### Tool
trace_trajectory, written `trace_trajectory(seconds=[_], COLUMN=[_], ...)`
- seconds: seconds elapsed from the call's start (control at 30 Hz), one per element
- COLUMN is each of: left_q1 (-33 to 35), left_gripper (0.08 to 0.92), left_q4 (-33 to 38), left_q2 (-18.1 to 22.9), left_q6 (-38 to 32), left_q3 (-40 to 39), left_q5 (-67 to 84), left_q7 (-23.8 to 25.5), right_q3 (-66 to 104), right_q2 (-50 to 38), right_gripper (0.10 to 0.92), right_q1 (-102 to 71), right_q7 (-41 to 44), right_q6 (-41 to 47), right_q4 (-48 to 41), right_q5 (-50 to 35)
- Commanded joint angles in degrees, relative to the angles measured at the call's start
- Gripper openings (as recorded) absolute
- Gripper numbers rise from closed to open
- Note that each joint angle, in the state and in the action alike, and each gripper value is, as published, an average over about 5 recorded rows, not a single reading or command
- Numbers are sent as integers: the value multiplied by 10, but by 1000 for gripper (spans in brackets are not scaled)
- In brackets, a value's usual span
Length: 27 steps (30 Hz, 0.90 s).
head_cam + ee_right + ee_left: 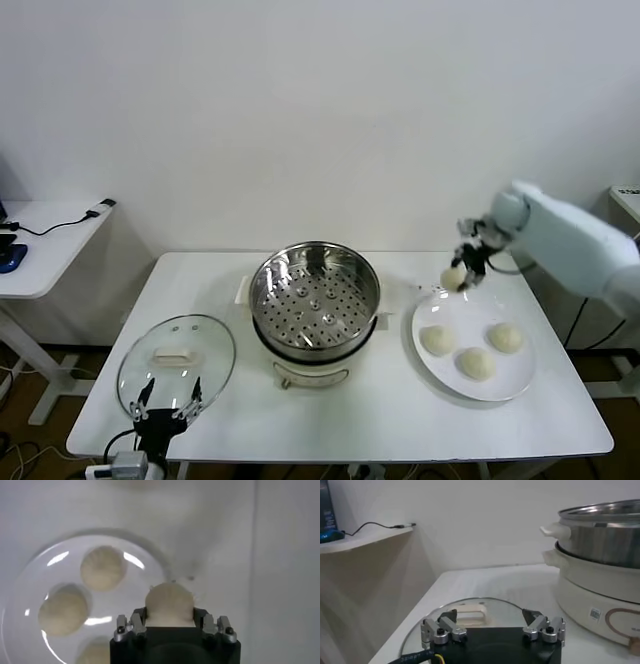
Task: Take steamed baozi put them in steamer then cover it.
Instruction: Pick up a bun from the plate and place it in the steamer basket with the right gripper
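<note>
My right gripper point(458, 275) is shut on one cream-white baozi point(169, 604), held in the air above the far left rim of the white plate point(514, 379). Three more baozi point(437, 340) point(475, 362) point(505, 337) lie on that plate; the right wrist view shows them below, such as the one point(103, 568). The steel steamer point(314, 298) stands uncovered at the table's middle, its perforated basket bare. Its glass lid point(176, 362) lies flat on the table at front left. My left gripper point(168, 405) hovers open at the lid's near edge, also seen as the gripper point(490, 618).
The white table point(380, 430) carries everything. A side desk point(45, 245) with a cable stands at the left. The steamer's white base and handle point(555, 530) rise close to the right of the left gripper. A white wall runs behind.
</note>
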<state>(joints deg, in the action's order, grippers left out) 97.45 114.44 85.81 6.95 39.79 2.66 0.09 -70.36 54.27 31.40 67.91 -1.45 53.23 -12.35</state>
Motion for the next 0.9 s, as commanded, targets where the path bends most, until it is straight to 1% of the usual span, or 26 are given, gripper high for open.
trace_trajectory(seconds=[0.03, 0.1, 0.17, 0.23, 0.3, 0.43, 0.57, 0.7, 0.9], left_q1=[0, 0, 1, 3, 6, 8, 9, 9, 7], left_gripper=[823, 823, 823, 823, 823, 823, 823, 823, 823], left_q4=[3, 4, 6, 11, 17, 24, 28, 29, 25], left_q2=[2, 2, 3, 4, 5, 6, 6, 4, 2], left_q6=[1, 2, 3, 4, 6, 8, 11, 12, 12], left_q3=[0, 0, 0, 1, 1, 0, 0, 1, 1], left_q5=[0, 0, 0, 0, 0, 0, 0, 0, 0], left_q7=[0, 0, 0, 0, 0, 1, 2, 2, 2], right_q3=[-175, -177, -173, -167, -161, -144, -118, -105, -83], right_q2=[61, 88, 114, 135, 153, 181, 211, 235, 259], right_gripper=[619, 619, 619, 619, 619, 619, 619, 619, 619], right_q1=[260, 262, 245, 218, 189, 127, 62, 16, -37], right_q7=[-4, -22, -42, -59, -76, -97, -104, -104, -112], right_q6=[-71, -92, -117, -146, -185, -246, -290, -312, -331], right_q4=[251, 289, 316, 324, 314, 254, 167, 85, -1], right_q5=[-117, -105, -73, -27, 22, 106, 199, 227, 257])
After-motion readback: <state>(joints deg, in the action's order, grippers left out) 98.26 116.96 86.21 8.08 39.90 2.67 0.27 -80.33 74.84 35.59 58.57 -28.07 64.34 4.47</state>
